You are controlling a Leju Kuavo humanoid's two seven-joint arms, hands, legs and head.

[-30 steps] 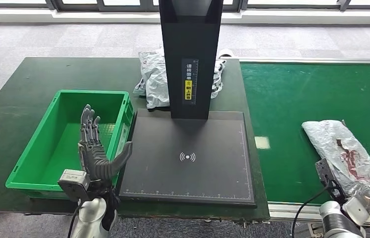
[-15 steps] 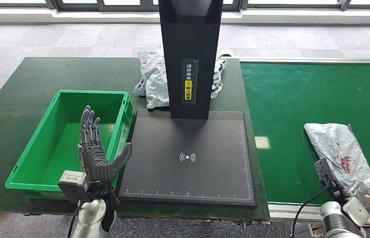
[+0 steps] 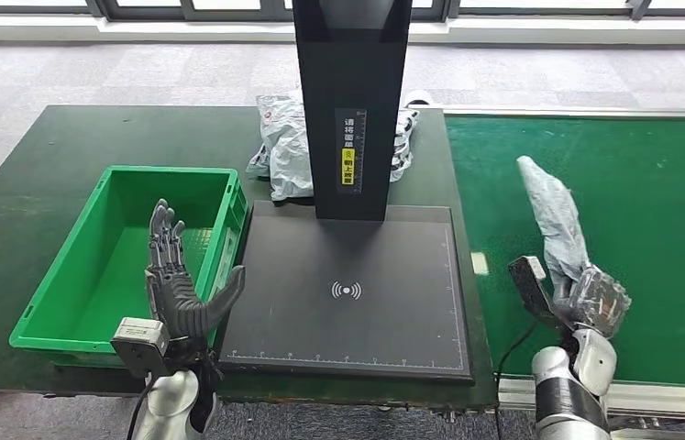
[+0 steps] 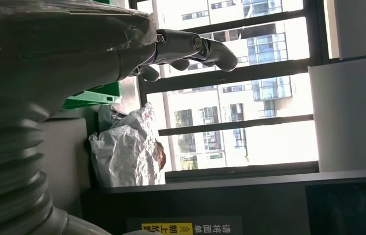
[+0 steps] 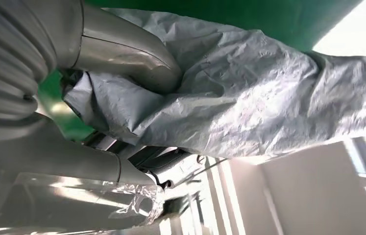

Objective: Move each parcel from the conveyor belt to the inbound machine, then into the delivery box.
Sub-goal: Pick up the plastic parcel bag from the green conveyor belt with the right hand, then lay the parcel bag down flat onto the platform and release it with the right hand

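Observation:
My right hand (image 3: pixel 595 301) grips the near end of a grey plastic parcel (image 3: pixel 554 215) and holds it up on end over the green conveyor belt (image 3: pixel 650 183). In the right wrist view the crinkled parcel (image 5: pixel 230 103) lies across my thumb and fingers. My left hand (image 3: pixel 178 280) stands open with fingers spread, at the near right corner of the green delivery box (image 3: pixel 72 302), which holds nothing. The black inbound machine (image 3: pixel 349 293) has a flat scan plate and a tall black column between box and belt.
More grey parcels (image 3: pixel 288 147) lie heaped behind the machine's column, one of them seen in the left wrist view as a parcel (image 4: pixel 127 152). The dark green table (image 3: pixel 27 183) carries the box and machine. A small white label (image 3: pixel 485 264) lies on the belt's left edge.
My right hand has come up and to the left, lifting the parcel from lying flat on the belt to standing on end. The left hand has stayed in place.

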